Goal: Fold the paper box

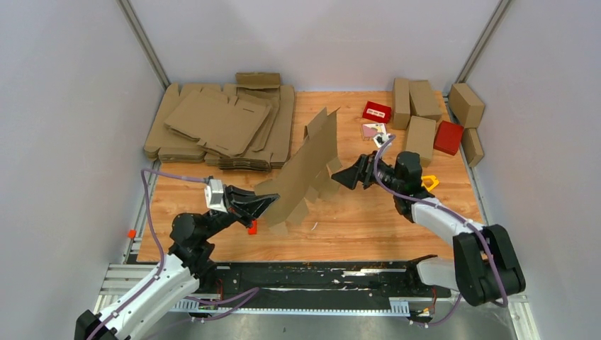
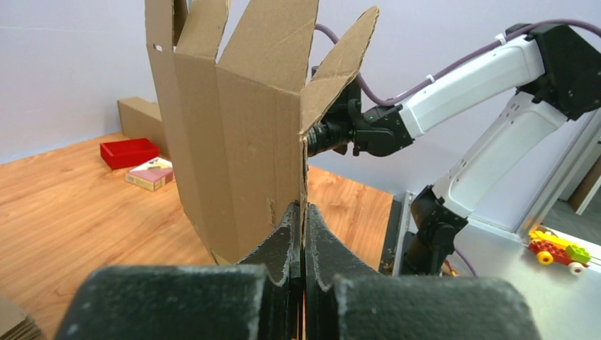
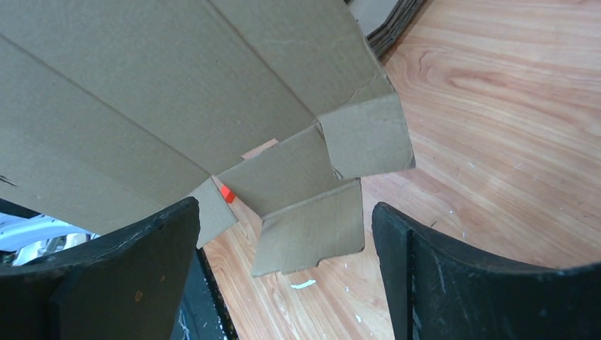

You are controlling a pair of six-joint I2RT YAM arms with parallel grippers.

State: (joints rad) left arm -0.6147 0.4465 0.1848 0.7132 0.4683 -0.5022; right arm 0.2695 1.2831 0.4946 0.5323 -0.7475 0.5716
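The paper box (image 1: 305, 170) is a brown die-cut cardboard sheet held upright and tilted above the table's middle. My left gripper (image 1: 268, 204) is shut on its near lower edge; in the left wrist view both fingers (image 2: 283, 244) pinch the sheet's edge (image 2: 241, 127). My right gripper (image 1: 347, 177) stands open just right of the sheet, level with its side flaps. In the right wrist view the sheet (image 3: 177, 92) fills the upper frame and a small flap (image 3: 312, 230) hangs between the wide-apart fingers (image 3: 453, 283) without touching them.
A stack of flat cardboard sheets (image 1: 220, 127) lies at the back left. Folded brown cartons (image 1: 422, 113) and red boxes (image 1: 448, 137) sit at the back right, with a small printed box (image 1: 374, 131). A yellow piece (image 1: 429, 182) lies by the right arm.
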